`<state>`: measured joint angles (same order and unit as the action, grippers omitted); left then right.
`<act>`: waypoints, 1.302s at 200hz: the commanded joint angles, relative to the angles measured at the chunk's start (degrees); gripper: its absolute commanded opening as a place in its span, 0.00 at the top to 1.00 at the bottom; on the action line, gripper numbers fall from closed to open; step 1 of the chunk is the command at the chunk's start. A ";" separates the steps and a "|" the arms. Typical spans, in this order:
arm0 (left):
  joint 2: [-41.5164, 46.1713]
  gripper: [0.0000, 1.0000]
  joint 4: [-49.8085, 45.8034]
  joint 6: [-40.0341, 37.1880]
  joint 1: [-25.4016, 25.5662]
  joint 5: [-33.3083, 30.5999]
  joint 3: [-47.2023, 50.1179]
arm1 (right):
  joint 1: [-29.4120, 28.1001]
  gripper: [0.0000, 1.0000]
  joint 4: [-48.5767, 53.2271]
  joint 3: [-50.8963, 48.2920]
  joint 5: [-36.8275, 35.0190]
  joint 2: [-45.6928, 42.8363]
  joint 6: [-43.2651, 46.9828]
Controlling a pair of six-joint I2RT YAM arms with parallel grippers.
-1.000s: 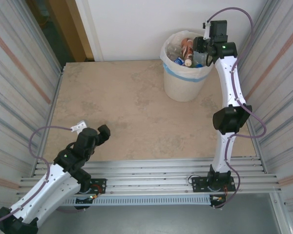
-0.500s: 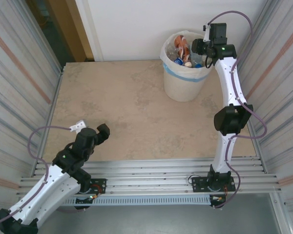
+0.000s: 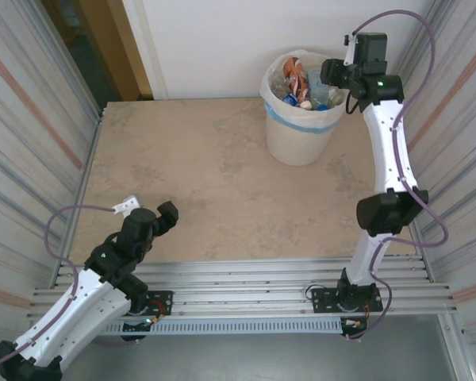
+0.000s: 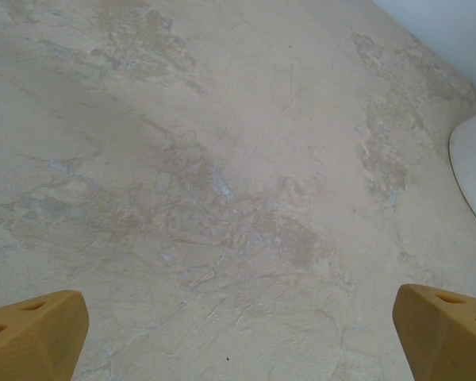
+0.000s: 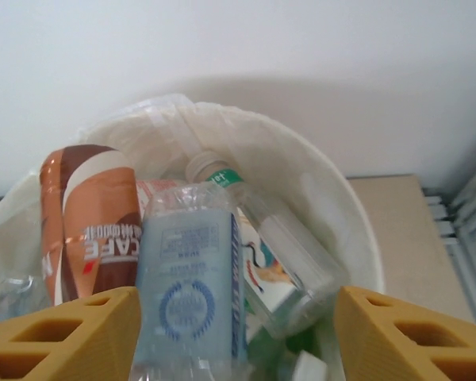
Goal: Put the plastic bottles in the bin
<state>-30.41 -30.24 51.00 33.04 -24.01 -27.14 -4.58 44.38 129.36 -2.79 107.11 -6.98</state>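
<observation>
1. Left hand (image 4: 238, 333): fully spread. Its two yellow fingers (image 4: 32, 333) stand at the lower corners of the left wrist view, with bare surface (image 4: 222, 159) between them. Nothing is held. In the top view this hand sits low over the near left part of the surface, well apart from the bin (image 3: 301, 135).

2. Right hand (image 5: 238, 333): parted, positioned directly above the mouth of the bin at the far right of the surface, near the white wall (image 3: 222, 40). In the right wrist view, a clear bottle with a blue label (image 5: 186, 294) lies between the fingers (image 5: 412, 341). Its left side is at the edge of the left finger, and contact there cannot be confirmed. A clear gap separates it from the right finger. The hand has no grip on it.

3. Bottles: inside the bin, piled together within the cream liner (image 5: 246, 143). A brown-orange bottle (image 5: 91, 230) stands just beside the blue-labelled one, on its left. A clear bottle with a white cap (image 5: 262, 246) lies tilted on its right, cap towards the far rim.

4. Bin: upright, white with a pale blue band.
</observation>
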 commanded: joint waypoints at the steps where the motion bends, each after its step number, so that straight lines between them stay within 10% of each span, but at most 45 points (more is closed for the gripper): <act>1: 0.94 0.01 -0.76 -2.05 -0.34 -1.57 -2.25 | 0.09 0.27 -3.16 -7.18 -4.15 -7.88 1.16; 48: 2.50 0.01 -3.06 -7.96 -0.35 -6.32 -5.67 | 0.18 0.00 -13.69 -36.52 -9.30 -27.82 -0.60; 158: 8.53 0.01 8.42 -36.27 -0.43 -26.46 -1.78 | 0.23 0.02 -32.31 -91.74 -12.92 -61.64 -4.69; 216: 10.40 0.01 35.21 -62.66 -0.91 -22.71 12.75 | 0.23 0.02 -47.45 -107.68 -10.79 -65.01 0.28; 260: 7.45 0.01 47.69 -61.79 -10.39 -8.64 20.17 | 0.26 0.02 -59.01 -112.21 -9.48 -58.00 -0.66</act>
<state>-21.19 5.54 -8.19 27.88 -41.17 -9.43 -4.14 -4.62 18.79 -13.43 45.78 -8.43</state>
